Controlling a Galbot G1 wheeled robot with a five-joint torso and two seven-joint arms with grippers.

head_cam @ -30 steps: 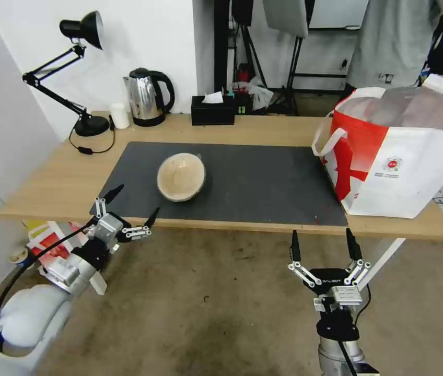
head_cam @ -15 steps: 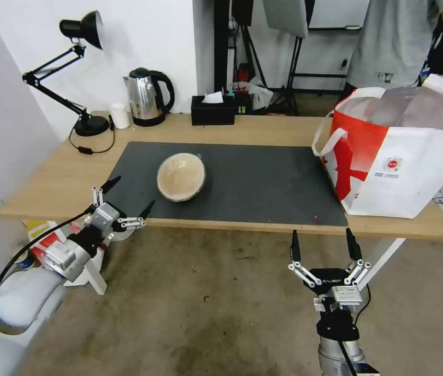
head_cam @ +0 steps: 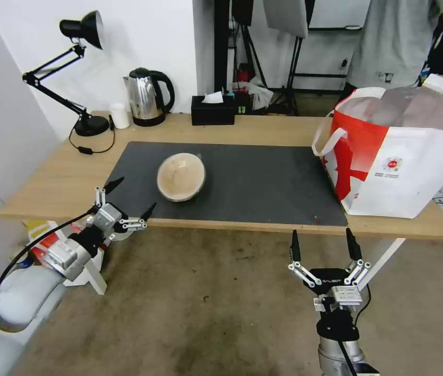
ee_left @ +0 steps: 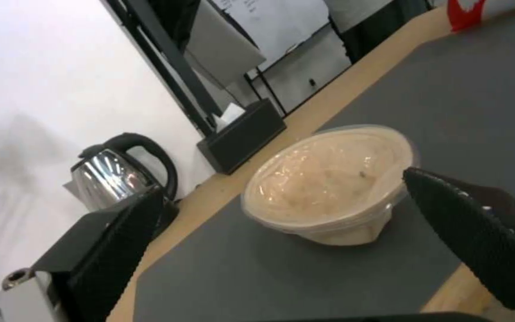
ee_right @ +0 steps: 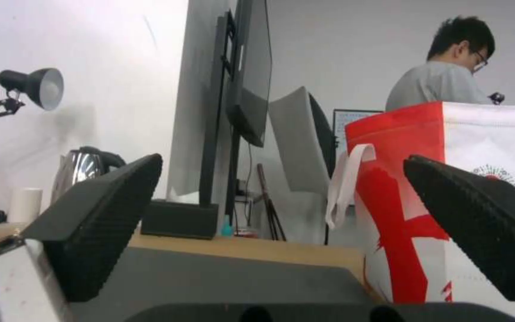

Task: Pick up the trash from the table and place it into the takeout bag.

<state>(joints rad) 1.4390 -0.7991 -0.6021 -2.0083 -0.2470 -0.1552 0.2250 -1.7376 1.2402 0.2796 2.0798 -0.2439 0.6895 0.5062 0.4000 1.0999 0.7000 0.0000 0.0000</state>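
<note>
Tabletop (head_cam: 263,128) scene: I count one tan bowl (head_cam: 181,176) on the dark mat (head_cam: 263,183) and one takeout bag (head_cam: 396,156) at the right end. My left pincer (head_cam: 126,197), wide open and empty, hangs at the near edge; my right pincer (head_cam: 323,244), equally open and empty, hangs below it.

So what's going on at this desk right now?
The robot is clearing trash into the takeout bag at the table's right end. One tan bowl sits on the dark mat. The left gripper, open, hovers at the table's front edge, aimed at the bowl. The right gripper waits open, below the edge.
</note>
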